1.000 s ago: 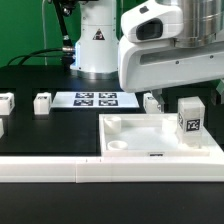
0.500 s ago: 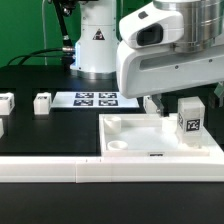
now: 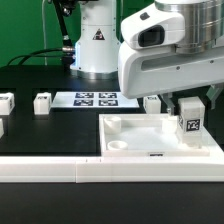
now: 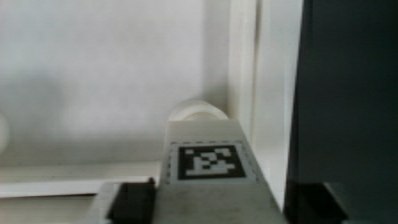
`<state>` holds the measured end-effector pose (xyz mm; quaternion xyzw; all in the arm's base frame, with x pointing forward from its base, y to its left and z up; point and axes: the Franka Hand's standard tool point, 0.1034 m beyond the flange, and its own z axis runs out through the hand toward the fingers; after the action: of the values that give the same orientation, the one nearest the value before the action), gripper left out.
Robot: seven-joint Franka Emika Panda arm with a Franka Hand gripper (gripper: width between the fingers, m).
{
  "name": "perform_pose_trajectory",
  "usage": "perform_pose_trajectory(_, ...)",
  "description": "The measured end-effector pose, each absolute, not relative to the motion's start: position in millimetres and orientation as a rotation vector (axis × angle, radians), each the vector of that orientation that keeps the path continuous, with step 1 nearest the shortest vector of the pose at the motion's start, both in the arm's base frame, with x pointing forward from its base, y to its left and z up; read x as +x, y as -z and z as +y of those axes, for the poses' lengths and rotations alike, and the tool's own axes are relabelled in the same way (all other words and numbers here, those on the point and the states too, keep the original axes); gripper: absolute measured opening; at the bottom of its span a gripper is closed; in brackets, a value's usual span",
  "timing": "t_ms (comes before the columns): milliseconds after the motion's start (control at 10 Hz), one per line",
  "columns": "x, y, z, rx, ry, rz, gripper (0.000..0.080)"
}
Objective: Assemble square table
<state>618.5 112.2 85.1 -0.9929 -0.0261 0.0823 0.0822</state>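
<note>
The square table's white slab (image 3: 128, 146) lies at the exterior view's lower right; its raised rim also fills the wrist view (image 4: 89, 80). A white leg block (image 3: 190, 125) with a black-white tag stands upright in the slab's near right corner. My gripper (image 3: 187, 103) is over the leg's top with a finger on each side. In the wrist view the leg (image 4: 210, 160) sits between the fingers (image 4: 128, 203), with a gap at one side. The gripper (image 4: 228, 202) looks open. Another leg (image 3: 152, 102) stands just behind the slab.
Three more leg blocks (image 3: 42, 101) stand at the exterior view's left. The marker board (image 3: 95, 99) lies at the middle back, the arm's base (image 3: 97, 45) behind it. A long white border rail (image 3: 60, 170) runs along the front edge.
The arm has barely moved, keeping the fingers over the top of the standing leg. The leg and slab have not moved.
</note>
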Motion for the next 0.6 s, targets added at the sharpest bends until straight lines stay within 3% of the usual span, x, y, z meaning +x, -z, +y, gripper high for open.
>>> perform_pose_trajectory(600,618.4,-84.0,111.1,-2.977,-0.245,0.146,0.0293)
